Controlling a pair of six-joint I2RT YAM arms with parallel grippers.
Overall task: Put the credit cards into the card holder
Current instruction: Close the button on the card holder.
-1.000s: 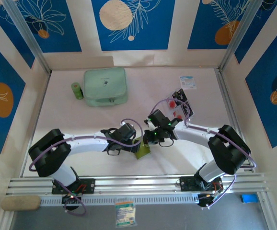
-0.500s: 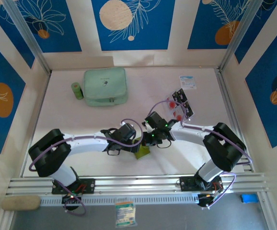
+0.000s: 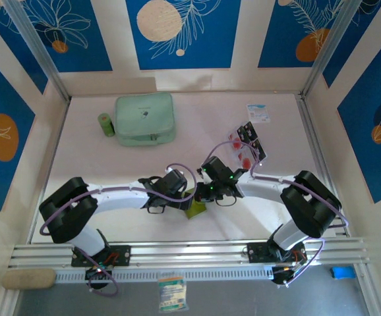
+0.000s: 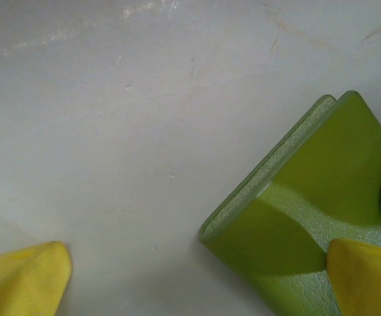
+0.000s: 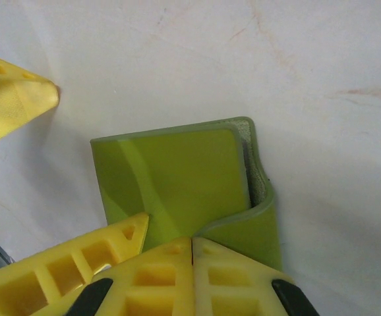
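Right arm has edged toward the olive-green folding card holder (image 5: 177,178), its right gripper (image 5: 192,247) pinched shut on the flap's edge. The left gripper (image 4: 196,253) gapes wide astride it. Small flat black-and-pale credit cards (image 3: 246,145) lie beyond the holder. I reckon we're opening it: next, pry the flap up.

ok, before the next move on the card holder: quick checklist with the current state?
1. Left gripper open: ok, fingers wide apart, one tip over the card holder.
2. Right gripper shut: ok, fingers closed together at the holder's flap edge.
3. Right gripper actually pinching the flap: ok, its edge is between the fingertips.
4. Holder open enough to take a card: not ok, the flap is only curled up at the right gripper's fingertips.
5. Card in hand: not ok, the credit cards lie on the table, farther out and to the right of the holder.
6. Clutter away from the holder: ok, the mint zip case and paper packet sit at the far side.
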